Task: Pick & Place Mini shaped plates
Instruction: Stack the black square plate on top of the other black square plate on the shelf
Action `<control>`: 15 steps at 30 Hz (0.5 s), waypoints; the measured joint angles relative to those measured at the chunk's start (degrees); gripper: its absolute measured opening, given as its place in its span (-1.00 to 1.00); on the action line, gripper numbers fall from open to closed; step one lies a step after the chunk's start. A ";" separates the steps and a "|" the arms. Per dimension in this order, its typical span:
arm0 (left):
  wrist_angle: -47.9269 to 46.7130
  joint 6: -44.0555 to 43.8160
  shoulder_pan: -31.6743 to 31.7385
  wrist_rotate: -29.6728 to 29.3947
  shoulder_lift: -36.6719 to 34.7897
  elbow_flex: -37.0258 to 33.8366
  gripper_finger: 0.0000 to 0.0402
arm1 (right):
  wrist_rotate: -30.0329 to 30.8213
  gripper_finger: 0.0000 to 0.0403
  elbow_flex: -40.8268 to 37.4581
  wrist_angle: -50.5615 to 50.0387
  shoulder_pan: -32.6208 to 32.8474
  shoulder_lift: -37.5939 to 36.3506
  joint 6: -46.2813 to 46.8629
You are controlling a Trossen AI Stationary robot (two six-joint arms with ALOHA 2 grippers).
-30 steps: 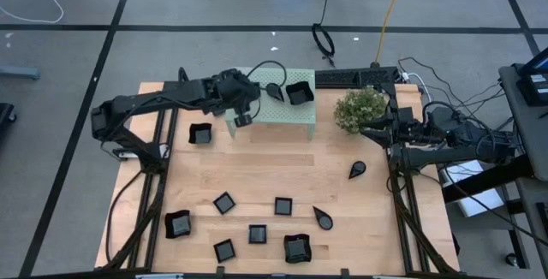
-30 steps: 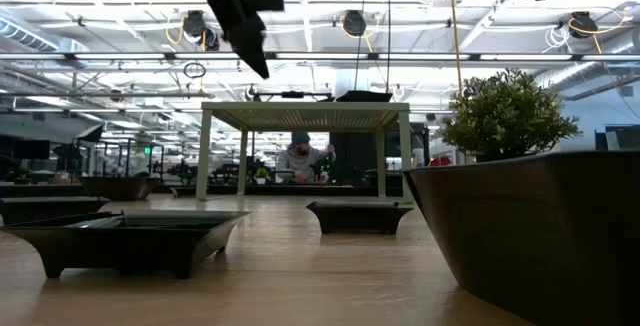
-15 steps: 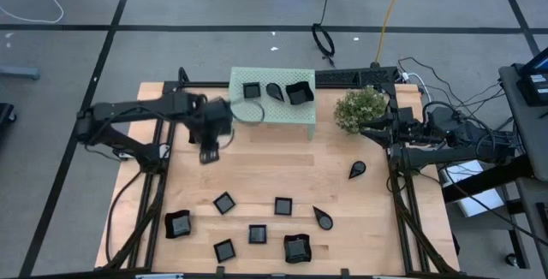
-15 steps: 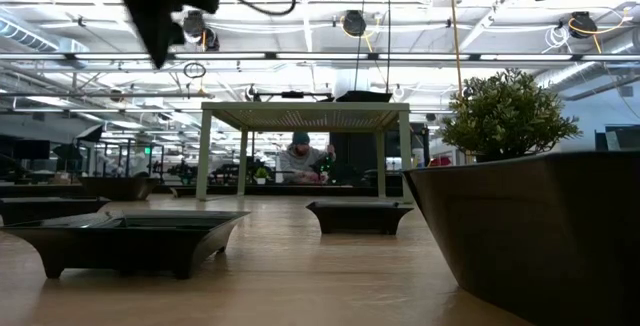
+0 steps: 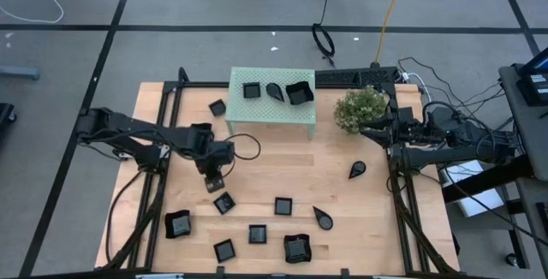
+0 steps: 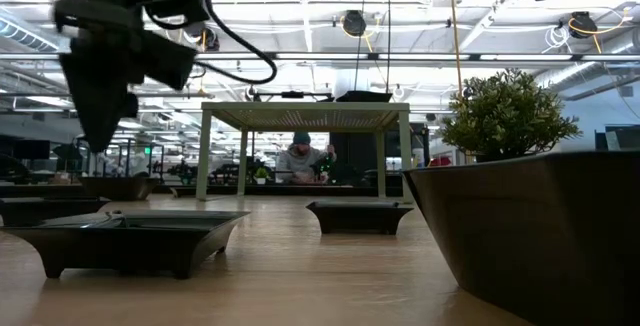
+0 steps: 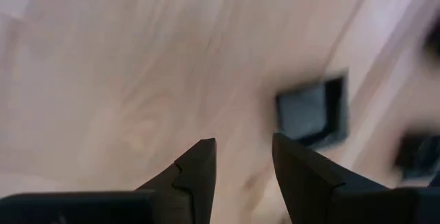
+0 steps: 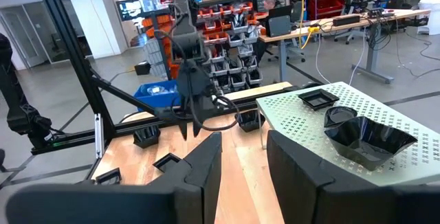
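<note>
Left gripper: I am seeing it hanging over the bare wood of the table left of centre, just above a small square plate. In its own wrist view the two dark fingers are standing a little apart with only wood grain between them — they are holding nothing — and that same small square plate is lying beyond the tips, not between them.

Right gripper: I am seeing it waiting at the table's right edge beside the bushy plant. Its fingers are showing a narrow gap and are gripping nothing.

Mini shaped plates on the mint-green stand: a small square, a teardrop and a larger curved-rim square are sitting side by side on its perforated top.

Mini shaped plates on the wood: one square is lying just left of the stand; a teardrop is lying near the right arm; a curved-rim square is lying partly hidden under the left arm; the rest are scattered toward the near edge — a large curved-rim square, small squares, another large one and a teardrop.

Writing: I am reading none anywhere (the coloured bins in the room behind the right wrist view are carrying no lettering I can make out).
</note>
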 joint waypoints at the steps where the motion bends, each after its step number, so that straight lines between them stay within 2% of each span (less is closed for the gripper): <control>1: 3.11 -4.05 -0.46 -0.11 0.00 -0.97 -0.28 | 0.00 -0.48 0.00 0.02 0.00 0.00 0.00; 6: 10.87 -19.32 -4.67 -5.88 1.45 -2.89 -0.28 | 0.00 -0.48 -0.01 0.00 0.00 0.00 0.01; 15: 12.26 -28.99 -14.84 -10.50 4.85 -1.56 -0.28 | -0.01 -0.48 -0.01 0.00 0.00 0.00 0.00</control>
